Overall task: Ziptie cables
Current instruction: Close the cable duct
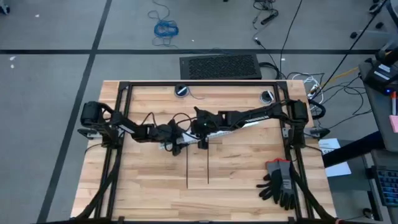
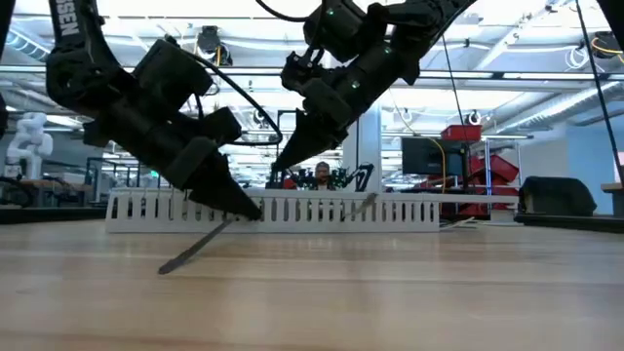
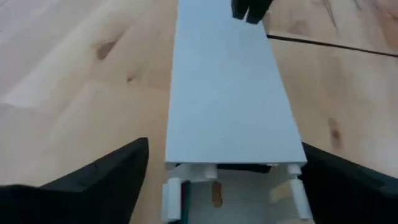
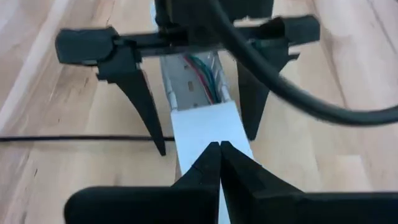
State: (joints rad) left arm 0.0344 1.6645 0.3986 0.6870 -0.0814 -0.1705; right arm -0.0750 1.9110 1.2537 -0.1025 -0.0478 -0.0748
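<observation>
Cables (image 4: pixel 205 74) in duct, apparently, tools meeting.

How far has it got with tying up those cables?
Nothing is tied: both zipties lie loose in the slotted channel. Now the open left gripper straddles the white channel holding the wires, while the shut right gripper sits over its cover. All the tying remains.

White slotted strip (image 2: pixel 292 211), dark zipties (image 1: pixel 197 167)
</observation>
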